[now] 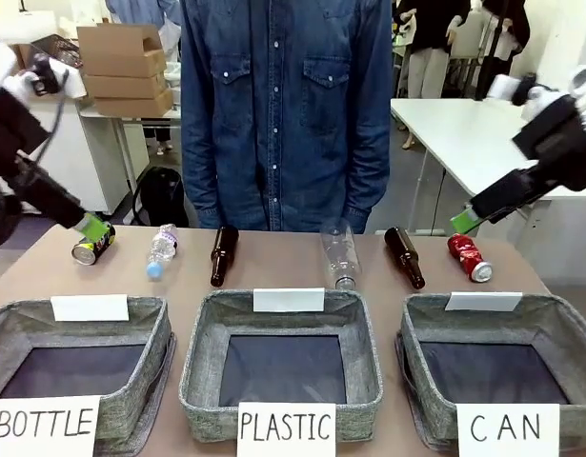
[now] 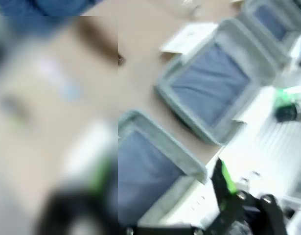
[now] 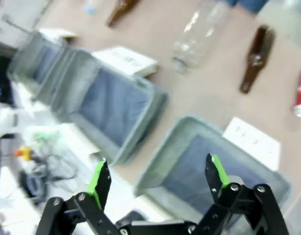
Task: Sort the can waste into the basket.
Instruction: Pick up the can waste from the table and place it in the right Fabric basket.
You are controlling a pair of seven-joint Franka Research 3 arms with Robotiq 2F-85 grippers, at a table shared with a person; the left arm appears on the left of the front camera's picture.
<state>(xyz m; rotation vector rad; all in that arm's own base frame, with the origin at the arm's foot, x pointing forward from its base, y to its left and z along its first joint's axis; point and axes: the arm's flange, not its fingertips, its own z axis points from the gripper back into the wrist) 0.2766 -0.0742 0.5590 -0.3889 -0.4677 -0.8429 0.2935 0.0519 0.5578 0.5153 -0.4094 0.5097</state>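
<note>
Brown table (image 1: pixel 273 276), shared w/ a person (image 1: pixel 283 114) in denim standing at the far edge.

L gripper (image 1: pixel 92 227) hangs well above the dark can (image 1: pixel 89 248), far left of the table. Its wrist view is badly blurred, but the fingers (image 2: pixel 227 178) read as spread w/ nothing btwn them, so prob. no hold yet. R gripper (image 1: pixel 464 221) hangs well above and beside the red can (image 1: pixel 469 257), fingers (image 3: pixel 100 178) wide apart, empty. CAN basket (image 1: pixel 569 319) stands near right, on the robot's side of the red can; no cans in it.

Risks:
- Both cans are shiny metal, so a pad nudging before the close could skid them, or a shallow pinch could slip.
- The dark can has the long haul past the BOTTLE basket (image 1: pixel 16 319) and PLASTIC basket (image 1: pixel 202 362); an early drop puts it in the wrong bin.
- A brown bottle (image 1: pixel 404 257) lies just beside the red can and could get knocked.
- Both arms heading to one basket could clash.

The surface is flat and smooth, w/ bottles in a row btwn the cans. Behind are cardboard boxes (image 1: pixel 126 67) and a white table (image 1: pixel 464 133).
</note>
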